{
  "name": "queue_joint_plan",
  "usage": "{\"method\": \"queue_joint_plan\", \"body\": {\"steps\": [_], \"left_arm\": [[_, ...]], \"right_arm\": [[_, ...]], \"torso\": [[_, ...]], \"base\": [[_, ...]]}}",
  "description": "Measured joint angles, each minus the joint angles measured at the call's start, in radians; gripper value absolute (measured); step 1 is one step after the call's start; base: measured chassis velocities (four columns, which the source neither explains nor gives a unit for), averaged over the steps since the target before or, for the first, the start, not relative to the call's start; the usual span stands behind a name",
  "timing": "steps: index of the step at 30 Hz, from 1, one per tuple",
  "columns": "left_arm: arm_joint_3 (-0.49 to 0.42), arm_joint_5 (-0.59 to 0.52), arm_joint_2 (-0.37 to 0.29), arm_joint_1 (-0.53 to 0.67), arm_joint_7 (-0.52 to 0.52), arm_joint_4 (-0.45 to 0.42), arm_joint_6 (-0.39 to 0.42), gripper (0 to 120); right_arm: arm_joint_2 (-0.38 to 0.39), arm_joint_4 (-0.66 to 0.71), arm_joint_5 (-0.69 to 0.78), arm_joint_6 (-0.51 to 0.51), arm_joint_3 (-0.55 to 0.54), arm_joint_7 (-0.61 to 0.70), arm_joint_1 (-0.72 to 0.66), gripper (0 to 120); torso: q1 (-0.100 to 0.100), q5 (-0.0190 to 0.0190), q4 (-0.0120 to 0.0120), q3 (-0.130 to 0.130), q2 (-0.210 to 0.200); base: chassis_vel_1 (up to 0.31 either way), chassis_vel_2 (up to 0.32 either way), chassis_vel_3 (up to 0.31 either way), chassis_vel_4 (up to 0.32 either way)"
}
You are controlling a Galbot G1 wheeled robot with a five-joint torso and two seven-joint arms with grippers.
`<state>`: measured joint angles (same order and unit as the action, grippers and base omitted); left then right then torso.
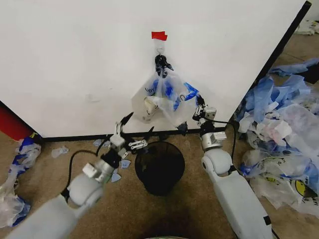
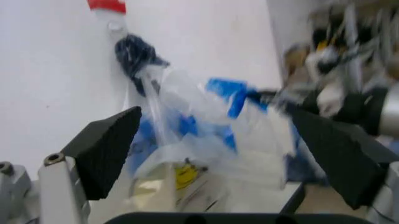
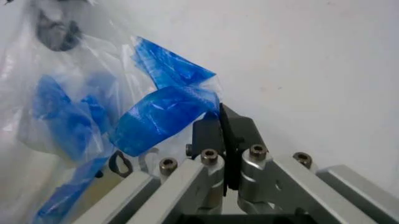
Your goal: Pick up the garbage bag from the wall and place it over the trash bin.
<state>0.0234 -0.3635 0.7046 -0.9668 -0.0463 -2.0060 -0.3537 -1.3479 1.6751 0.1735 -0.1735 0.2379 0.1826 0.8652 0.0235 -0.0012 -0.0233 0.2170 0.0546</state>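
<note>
Garbage bag (image 1: 164,97) hangs from hook under red tape (image 1: 159,35) on the wall (image 1: 75,59). Right gripper (image 3: 219,122) pinched shut on its blue handle (image 3: 163,116). Left gripper (image 1: 130,130), jaws wide, near trash bin (image 1: 159,167). Pick-up underway; next likely lifting the bag off the hook.

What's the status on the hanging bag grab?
Right gripper shut on blue handle of translucent plastic garbage bag. Left gripper open, facing it. Bag hangs on white wall hook. Black wire-mesh trash bin below, unobstructed.
</note>
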Motion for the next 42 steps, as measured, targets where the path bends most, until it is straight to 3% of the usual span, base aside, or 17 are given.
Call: {"method": "queue_joint_plan", "body": {"steps": [5, 7, 11, 14, 23, 28, 37, 42], "left_arm": [[-0.108, -0.037, -0.068, 0.162, -0.234, -0.059, 0.305, 100], [-0.128, -0.041, -0.073, 0.193, -0.254, -0.062, 0.335, 100], [-0.286, -0.067, -0.081, 0.375, -0.323, -0.051, 0.44, 100], [-0.41, -0.105, -0.061, 0.501, -0.314, -0.037, 0.452, 100], [-0.567, -0.127, 0.046, 0.7, -0.263, 0.005, 0.434, 100], [-0.642, -0.126, 0.11, 0.793, -0.287, 0.034, 0.504, 100], [-0.73, -0.126, 0.18, 0.858, -0.377, 0.079, 0.65, 100], [-0.765, -0.117, 0.229, 0.891, -0.387, 0.156, 0.703, 100]], "right_arm": [[-0.028, -0.023, -0.035, 0.008, 0.005, 0.001, -0.007, 0], [-0.033, -0.026, -0.038, 0.01, 0.006, 0.002, -0.009, 0], [-0.051, -0.032, -0.047, 0.025, 0.011, 0.006, -0.014, 0], [-0.063, -0.037, -0.051, 0.031, 0.016, 0.007, -0.02, 0], [-0.079, -0.047, -0.062, 0.038, 0.037, 0.006, -0.023, 0], [-0.091, -0.065, -0.068, 0.041, 0.037, 0.004, -0.032, 0], [-0.096, -0.076, -0.068, 0.042, 0.04, 0.002, -0.043, 0], [-0.104, -0.079, -0.072, 0.041, 0.04, -0.001, -0.043, 0]], "torso": [[0.0, 0.0, -0.0004, 0.0, 0.0], [0.0, -0.0001, -0.0004, 0.0, 0.0], [0.0, -0.0001, -0.0004, 0.0, 0.0], [0.0, 0.0003, -0.0003, 0.0, 0.0], [0.0, 0.0002, -0.0007, 0.0, 0.0], [0.0, 0.0002, 0.0, 0.0, 0.0], [0.0, 0.0, -0.0002, 0.0, 0.0], [0.0, 0.0, -0.0004, 0.0, 0.0]], "base": [[0.0, 0.0, 0.0, 0.0], [0.0, 0.0, 0.0, 0.0], [0.0, 0.0, 0.0, 0.0], [0.0, 0.0, 0.0, 0.0], [0.0, 0.0, 0.0, 0.0], [0.0, 0.0, 0.0, 0.0], [0.0, 0.0, 0.0, 0.0], [0.0, 0.0, 0.0, 0.0]]}}
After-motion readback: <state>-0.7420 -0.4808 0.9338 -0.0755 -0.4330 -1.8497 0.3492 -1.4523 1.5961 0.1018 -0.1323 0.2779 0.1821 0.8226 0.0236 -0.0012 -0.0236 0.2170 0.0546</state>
